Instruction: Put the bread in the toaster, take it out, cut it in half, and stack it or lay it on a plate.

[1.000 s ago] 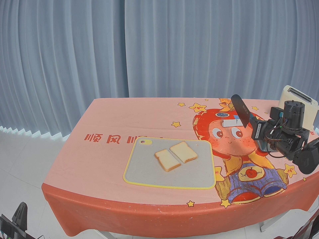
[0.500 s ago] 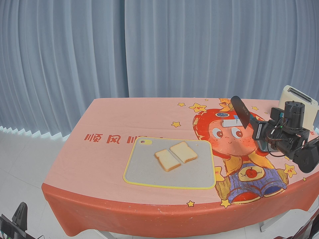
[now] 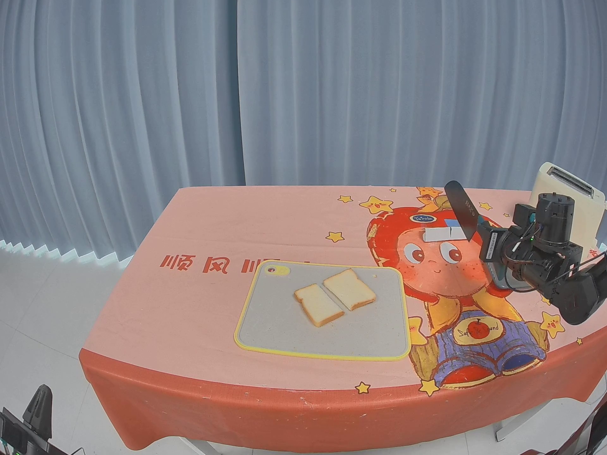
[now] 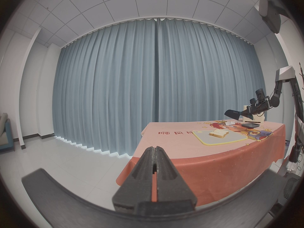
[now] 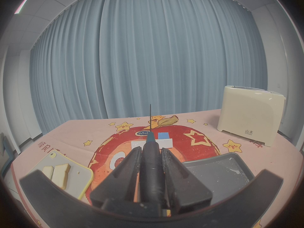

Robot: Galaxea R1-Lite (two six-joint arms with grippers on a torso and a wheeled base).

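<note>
Golden bread halves [image 3: 319, 304] sit cut on the board [image 3: 265, 330] near the desk's front edge. My right end effector [image 3: 489, 245] is clamped on the knife [image 3: 461, 210] by the right edge. Plating's left, I reckon.

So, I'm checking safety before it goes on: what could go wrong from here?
The knife juts from the right gripper above the table, near the toaster; a swing might strike it. Laid down in the dark tray nearby, it could crowd out the bread halves, likely bound there.
</note>
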